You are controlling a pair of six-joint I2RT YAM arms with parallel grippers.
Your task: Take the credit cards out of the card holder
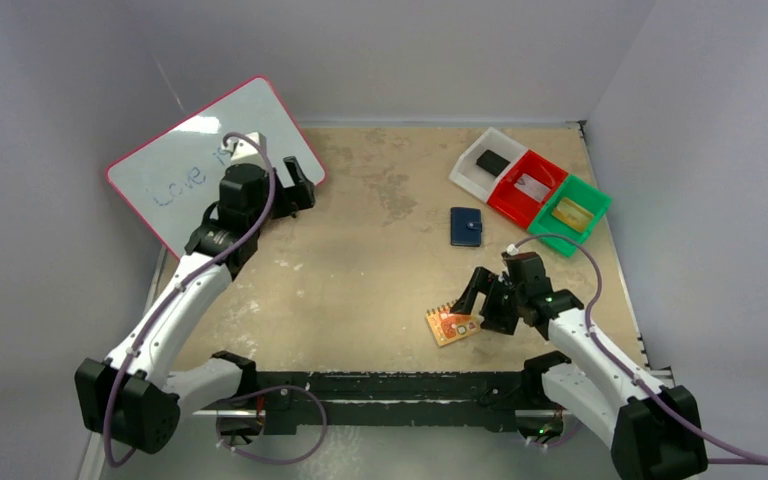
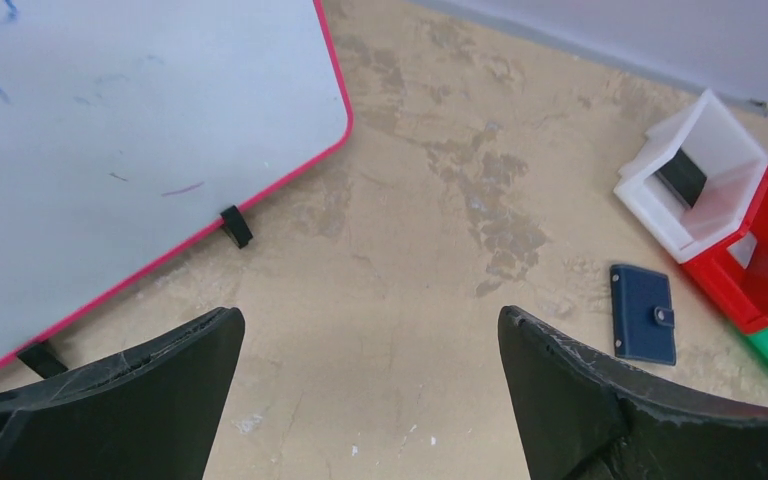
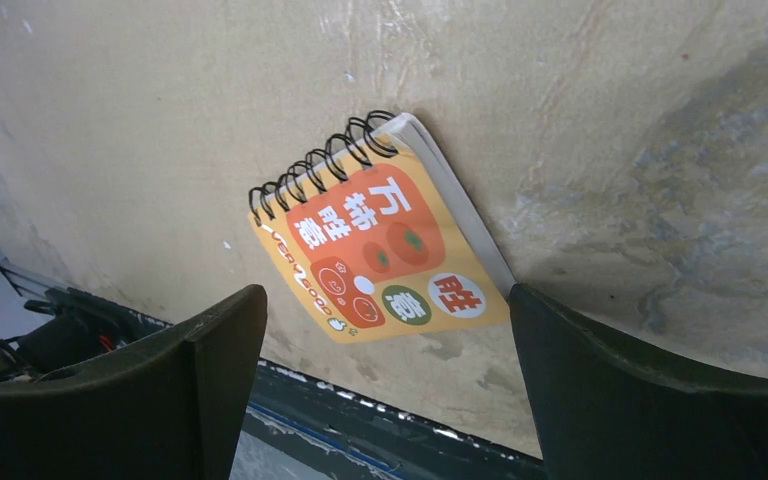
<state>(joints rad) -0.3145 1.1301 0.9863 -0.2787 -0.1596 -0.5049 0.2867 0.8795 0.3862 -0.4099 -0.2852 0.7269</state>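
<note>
Just far-left of the wide-open, empty right end effector (image 1: 478,303), the nearer one: closed navy-blue bifold card holder (image 1: 466,227), long axis running near-to-far.

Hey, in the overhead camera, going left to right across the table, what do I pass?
Whiteboard → navy card holder → red bin → green bin. The orange spiral notepad and the white bin overlap the card holder's stretch, so they are left out.
</note>
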